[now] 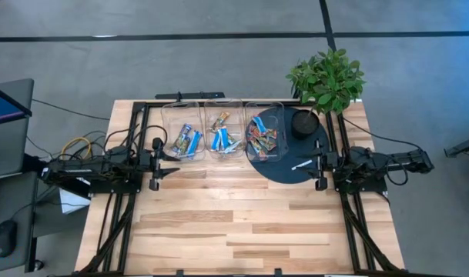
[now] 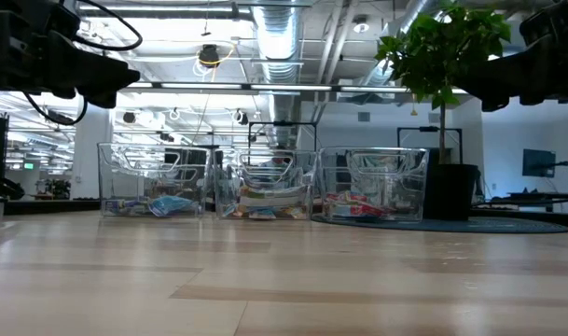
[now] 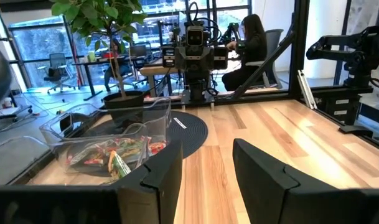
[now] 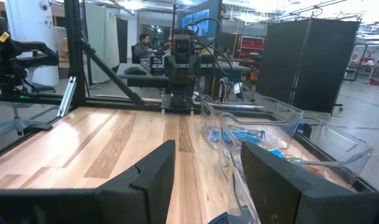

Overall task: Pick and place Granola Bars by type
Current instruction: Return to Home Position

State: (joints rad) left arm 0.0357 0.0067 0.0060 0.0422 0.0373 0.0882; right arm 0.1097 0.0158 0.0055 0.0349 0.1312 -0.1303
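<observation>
The granola bars lie in three clear bins along the table's far side. The left bin (image 1: 186, 141) holds mostly blue bars, the middle bin (image 1: 224, 137) blue and silvery ones, and the right bin (image 1: 262, 142) orange-red ones (image 3: 108, 155). Blue bars (image 4: 239, 134) show through a bin wall in the right wrist view. My left gripper (image 1: 161, 164) hovers open at the table's left, near the left bin, fingers (image 3: 158, 180) apart. My right gripper (image 1: 317, 165) hovers open at the table's right, over the dark mat. Neither touches anything.
A dark round mat (image 1: 296, 158) lies under the right bin, with a small white stick-like mark (image 1: 302, 165) on it. A potted plant (image 1: 326, 77) stands at the far right corner. The bare wooden tabletop (image 1: 242, 223) stretches toward the near edge. People sit in the room beyond (image 3: 251, 37).
</observation>
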